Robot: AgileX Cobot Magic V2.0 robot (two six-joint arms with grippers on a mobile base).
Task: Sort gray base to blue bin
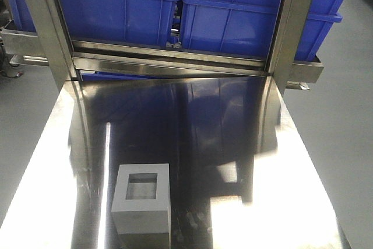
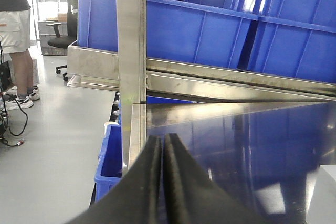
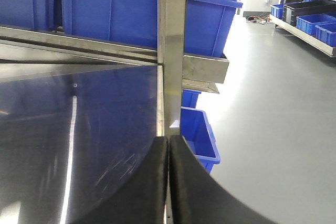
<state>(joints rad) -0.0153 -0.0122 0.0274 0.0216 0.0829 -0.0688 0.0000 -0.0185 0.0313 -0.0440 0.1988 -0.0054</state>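
Two arms: left gripper [image 2: 160, 142] and right gripper [image 3: 168, 142] both pinched closed, empty.
gray base [image 1: 141, 199]: on table [image 1: 245, 144], near front, window up.
blue bin [image 1: 250, 27]: raised behind table.
approach: open wide, straddle plain sides.

- We find no legible text, number, brand or sign in any of the three views.
- The gray base [image 1: 141, 199] shows plain faces in the front view, and we read no label on it.
- The walls of the blue bins [image 1: 116, 13] show no marking that we can read.
- In the left wrist view, the shorts [image 2: 14, 27] of a person standing at the left edge bear a small orange mark, which is too small for us to read.
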